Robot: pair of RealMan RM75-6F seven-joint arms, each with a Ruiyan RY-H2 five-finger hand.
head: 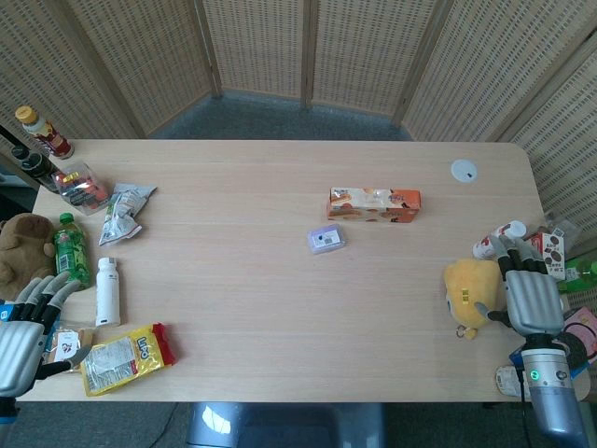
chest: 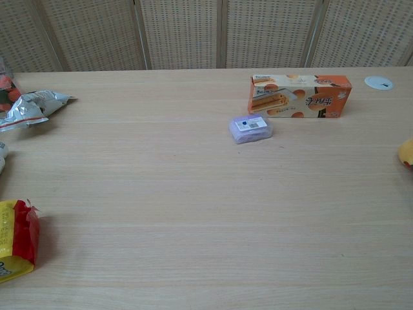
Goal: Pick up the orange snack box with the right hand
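The orange snack box (head: 374, 204) lies flat on the table, right of centre toward the far side; in the chest view the box (chest: 299, 95) shows its long printed face. My right hand (head: 533, 297) hovers above the table's right edge, fingers apart, holding nothing, well to the right and nearer than the box. My left hand (head: 24, 338) hovers above the near left corner, fingers spread and empty. Neither hand appears in the chest view.
A small purple packet (head: 326, 240) lies just left of and nearer than the box. A yellow plush toy (head: 470, 292) sits beside my right hand, with bottles (head: 497, 239) behind it. A white disc (head: 464, 170), white bottle (head: 108, 291), yellow-red snack bag (head: 126, 357) and silver bag (head: 122, 213) also lie about.
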